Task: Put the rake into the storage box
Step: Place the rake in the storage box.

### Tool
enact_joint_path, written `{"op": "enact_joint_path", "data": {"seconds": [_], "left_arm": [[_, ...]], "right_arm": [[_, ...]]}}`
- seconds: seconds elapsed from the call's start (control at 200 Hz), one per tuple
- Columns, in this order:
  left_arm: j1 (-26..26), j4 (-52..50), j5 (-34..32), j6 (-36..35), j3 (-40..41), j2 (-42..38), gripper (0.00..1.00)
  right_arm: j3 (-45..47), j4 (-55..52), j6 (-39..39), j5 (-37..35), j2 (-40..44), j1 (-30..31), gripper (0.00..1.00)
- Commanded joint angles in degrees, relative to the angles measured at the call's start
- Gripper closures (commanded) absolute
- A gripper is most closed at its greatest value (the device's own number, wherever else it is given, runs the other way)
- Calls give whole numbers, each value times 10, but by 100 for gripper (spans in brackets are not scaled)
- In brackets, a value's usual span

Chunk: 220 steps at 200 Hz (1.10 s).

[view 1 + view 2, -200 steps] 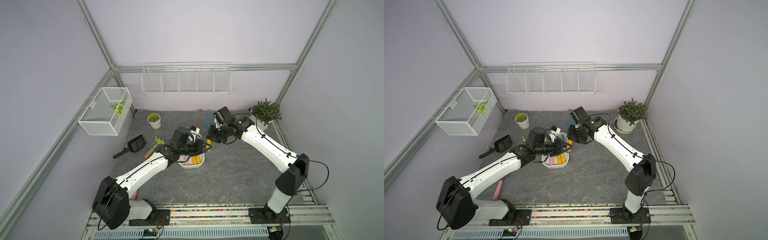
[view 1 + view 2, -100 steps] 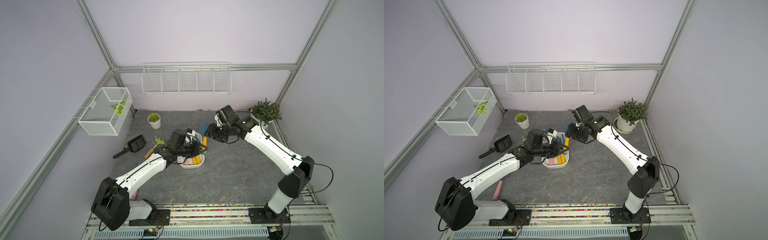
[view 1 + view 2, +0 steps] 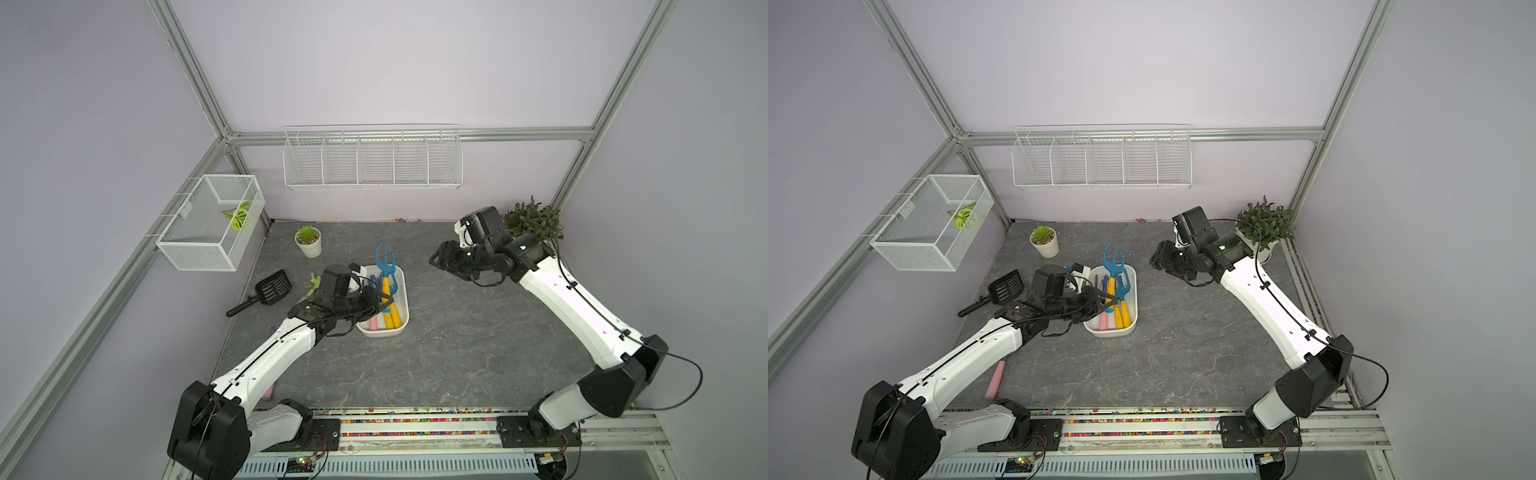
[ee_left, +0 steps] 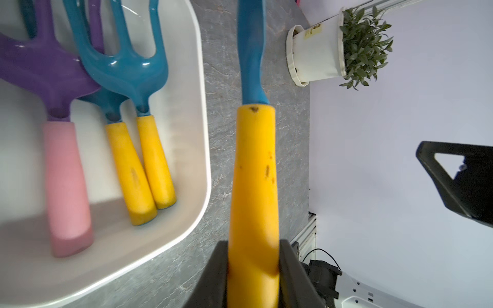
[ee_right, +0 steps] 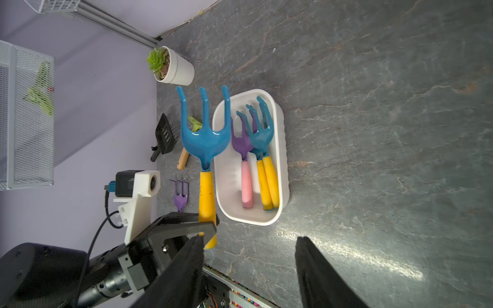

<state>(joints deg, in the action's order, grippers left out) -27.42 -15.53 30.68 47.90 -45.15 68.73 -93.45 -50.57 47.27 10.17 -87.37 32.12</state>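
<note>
The left gripper [image 4: 253,269] pinches, with its fingers [image 4: 210,274], the yellow handle of the blue three-pronged plastic rake [image 3: 385,266]. It is in the air over the shallow white plastic storage box [image 3: 402,309], with the prongs past its far rim. The right gripper [image 5: 249,240] is spread and empty. I would draw the rake back, level it, lower it beside the other rakes [image 5: 264,170], then release.

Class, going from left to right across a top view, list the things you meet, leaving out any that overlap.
wire-mesh basket → black scoop → succulent pot → storage box → right gripper → bushy potted plant
</note>
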Motion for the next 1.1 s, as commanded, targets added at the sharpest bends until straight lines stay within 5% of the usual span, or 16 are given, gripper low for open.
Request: {"op": "enact_joint_path", "data": {"seconds": [0.0,0.895,1.05,1.095], "left_arm": [[13,0,-2,-13,27,-3,100],[29,87,19,15,45,100,100],[30,44,-27,12,30,103,41],[29,32,-39,10,26,101,34]], "right_arm": [[41,8,-10,3,24,-7,40],[153,14,8,15,89,-27,41],[162,18,11,22,93,-27,41],[165,20,12,23,94,-26,41]]}}
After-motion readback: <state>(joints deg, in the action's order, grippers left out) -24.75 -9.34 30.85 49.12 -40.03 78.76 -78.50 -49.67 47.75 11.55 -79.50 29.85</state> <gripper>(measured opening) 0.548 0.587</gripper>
